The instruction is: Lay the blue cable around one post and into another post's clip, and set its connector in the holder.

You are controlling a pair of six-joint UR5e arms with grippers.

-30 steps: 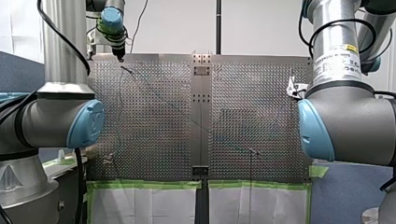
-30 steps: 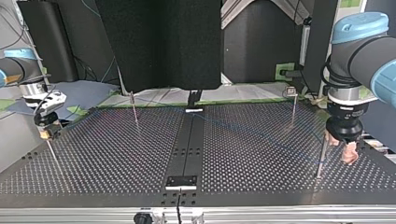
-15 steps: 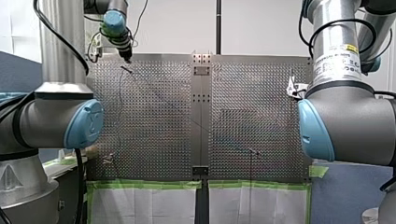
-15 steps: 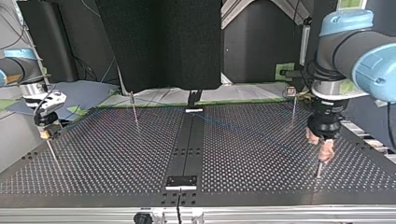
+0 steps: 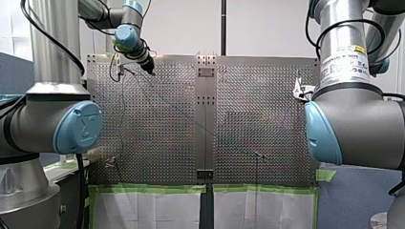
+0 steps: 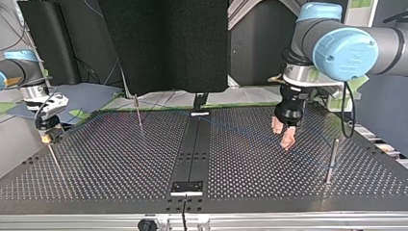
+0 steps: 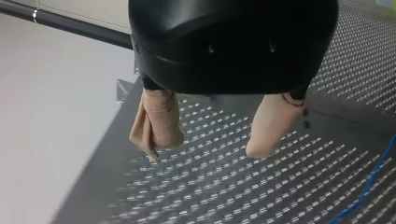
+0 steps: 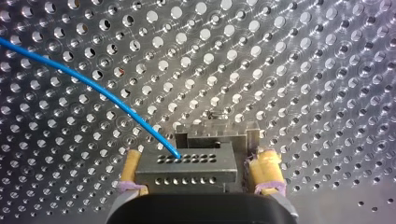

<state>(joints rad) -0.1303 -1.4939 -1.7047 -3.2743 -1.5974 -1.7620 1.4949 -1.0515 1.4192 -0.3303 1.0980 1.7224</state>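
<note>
One blue cable [image 8: 93, 88] enters one connector [image 8: 187, 173] clamped in my right tool [image 8: 197, 163]; my left tool [image 7: 204, 150] spreads wide; three posts [image 6: 331, 161] show.

Cannot trace the blue cable [image 7: 366, 186] past the left wrist view's edge, can barely follow it as a faint thread over the perforated table [image 5: 267, 95] in the front view, and can find only what seems a sliver of my right gripper [image 5: 299, 89] behind that arm's elbow.
</note>
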